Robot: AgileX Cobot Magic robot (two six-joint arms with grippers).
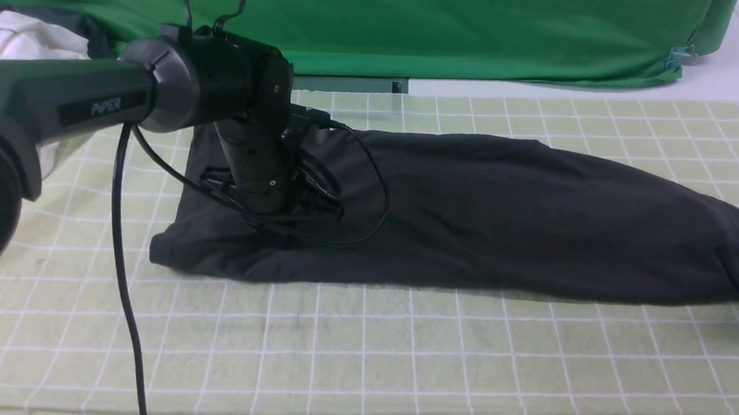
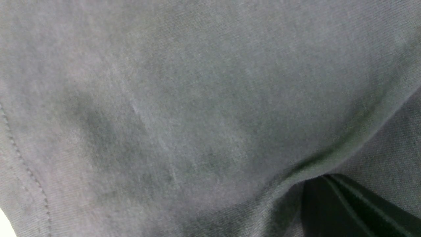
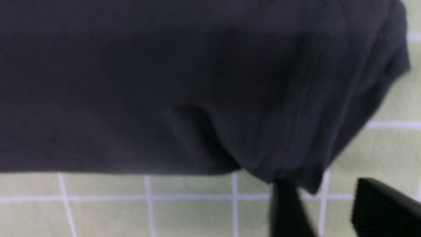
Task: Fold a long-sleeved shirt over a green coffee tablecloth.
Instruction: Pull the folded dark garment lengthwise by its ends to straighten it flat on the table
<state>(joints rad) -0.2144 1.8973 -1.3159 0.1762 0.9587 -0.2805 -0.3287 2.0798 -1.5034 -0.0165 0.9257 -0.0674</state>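
Long-sleeved black cotton shirt (image 1: pixel 504 216) lies as a long band across the pale green grid-checked tablecloth (image 1: pixel 398 363). Left pincer (image 1: pixel 272 217) is clamped on its left end; right pincer (image 3: pixel 332 210) stands open at the other end. Next, probably: the right one grips there, then the band is folded across.

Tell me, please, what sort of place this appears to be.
Probably a robot lab's recording bench: green backdrop behind, gridded tablecloth underneath, a robot arm reaching onto a black shirt.
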